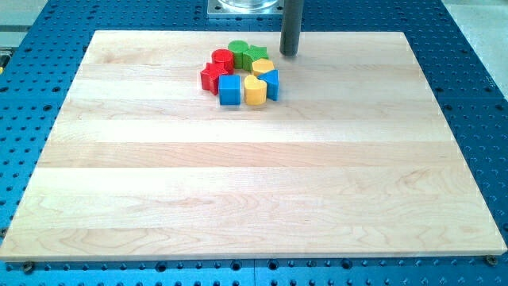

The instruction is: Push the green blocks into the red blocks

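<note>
All the blocks lie in one tight cluster near the view's top, left of centre. A green round block (237, 49) and a green star block (255, 55) sit at the cluster's top. A red round block (222, 59) touches the green round block's left side, and a red star block (212, 76) lies below it. My tip (289, 54) stands just to the right of the green star block, a small gap apart from it.
A blue cube (229, 89), a yellow block (255, 90), a second yellow block (263, 67) and a blue block (272, 83) fill the cluster's lower right. The wooden board (254, 183) lies on a blue perforated table.
</note>
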Tool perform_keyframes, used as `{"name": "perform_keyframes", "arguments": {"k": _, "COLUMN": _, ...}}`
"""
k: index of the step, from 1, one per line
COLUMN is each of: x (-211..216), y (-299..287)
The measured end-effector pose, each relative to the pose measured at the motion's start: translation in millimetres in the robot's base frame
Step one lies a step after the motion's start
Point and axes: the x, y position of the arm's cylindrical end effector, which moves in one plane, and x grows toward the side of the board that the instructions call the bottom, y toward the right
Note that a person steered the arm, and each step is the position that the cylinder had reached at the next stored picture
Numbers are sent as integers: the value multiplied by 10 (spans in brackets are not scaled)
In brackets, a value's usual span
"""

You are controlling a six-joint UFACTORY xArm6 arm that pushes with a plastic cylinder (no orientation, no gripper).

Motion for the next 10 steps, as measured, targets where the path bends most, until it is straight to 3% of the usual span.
{"name": "perform_keyframes", "arguments": {"k": 5, "x": 86, "y": -821}}
{"name": "perform_keyframes", "arguments": {"k": 8, "x": -701, "y": -146}}
{"name": "perform_keyframes", "arguments": {"k": 9, "x": -698, "y": -331}}
{"name": "perform_keyframes", "arguments": {"k": 10, "x": -698, "y": -922}}
